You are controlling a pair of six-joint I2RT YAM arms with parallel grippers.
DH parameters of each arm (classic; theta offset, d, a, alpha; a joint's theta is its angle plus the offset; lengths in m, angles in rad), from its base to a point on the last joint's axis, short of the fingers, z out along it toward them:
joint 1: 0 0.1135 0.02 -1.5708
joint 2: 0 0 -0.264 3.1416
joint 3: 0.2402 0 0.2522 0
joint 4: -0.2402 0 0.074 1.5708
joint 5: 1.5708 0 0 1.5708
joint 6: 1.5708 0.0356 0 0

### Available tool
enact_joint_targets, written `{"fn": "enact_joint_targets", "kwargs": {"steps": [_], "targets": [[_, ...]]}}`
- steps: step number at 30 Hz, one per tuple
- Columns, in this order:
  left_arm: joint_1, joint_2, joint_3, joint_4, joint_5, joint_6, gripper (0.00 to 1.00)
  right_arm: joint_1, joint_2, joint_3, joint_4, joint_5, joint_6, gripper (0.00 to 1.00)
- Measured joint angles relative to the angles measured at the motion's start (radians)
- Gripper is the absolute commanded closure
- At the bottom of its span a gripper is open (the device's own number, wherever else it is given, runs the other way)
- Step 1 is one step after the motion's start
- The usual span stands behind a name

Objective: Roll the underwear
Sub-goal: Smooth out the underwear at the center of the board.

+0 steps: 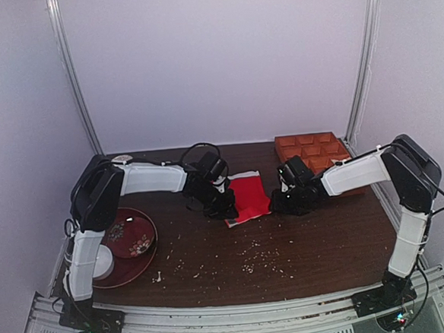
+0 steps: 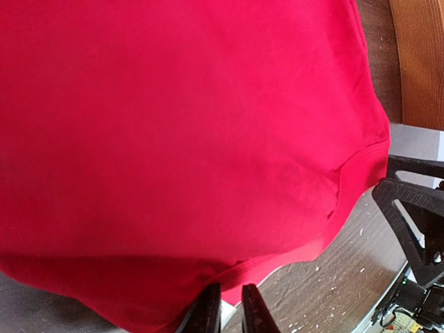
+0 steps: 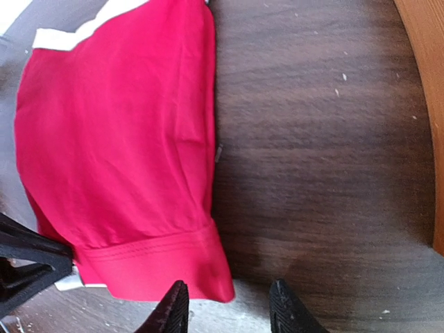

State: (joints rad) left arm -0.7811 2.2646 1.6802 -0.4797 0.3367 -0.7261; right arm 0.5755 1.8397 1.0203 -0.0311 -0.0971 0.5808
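Observation:
The red underwear (image 1: 248, 197) lies on the dark wooden table between my two grippers, its white waistband at the far edge. In the left wrist view the red fabric (image 2: 180, 139) fills most of the frame and looks raised close to the camera. My left gripper (image 2: 232, 312) is nearly closed, pinching the fabric's hem at the underwear's left side (image 1: 223, 206). My right gripper (image 3: 229, 309) is open at the right side (image 1: 279, 202). The stitched hem corner (image 3: 201, 270) lies just ahead of its left finger, untouched.
An orange-brown compartment tray (image 1: 312, 151) stands at the back right, just behind the right gripper. A dark red plate (image 1: 132, 241) with a white cup (image 1: 103, 260) sits at the left. Pale crumbs (image 1: 259, 259) are scattered over the near table.

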Motion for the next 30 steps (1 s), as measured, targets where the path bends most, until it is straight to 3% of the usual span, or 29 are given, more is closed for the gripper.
{"fn": "enact_joint_targets", "kwargs": {"steps": [12, 22, 30], "targets": [[0.000, -0.003, 0.000, -0.005, -0.002, 0.000, 0.85, -0.015, 0.063, 0.032, 0.098, -0.087, 0.064, 0.62], [0.000, -0.008, -0.003, -0.016, -0.005, 0.000, 0.85, -0.016, 0.085, 0.030, 0.132, -0.116, 0.109, 0.94], [0.000, -0.028, -0.026, -0.038, -0.004, -0.004, 0.85, -0.016, 0.075, -0.023, 0.198, -0.132, 0.128, 1.00]]}}
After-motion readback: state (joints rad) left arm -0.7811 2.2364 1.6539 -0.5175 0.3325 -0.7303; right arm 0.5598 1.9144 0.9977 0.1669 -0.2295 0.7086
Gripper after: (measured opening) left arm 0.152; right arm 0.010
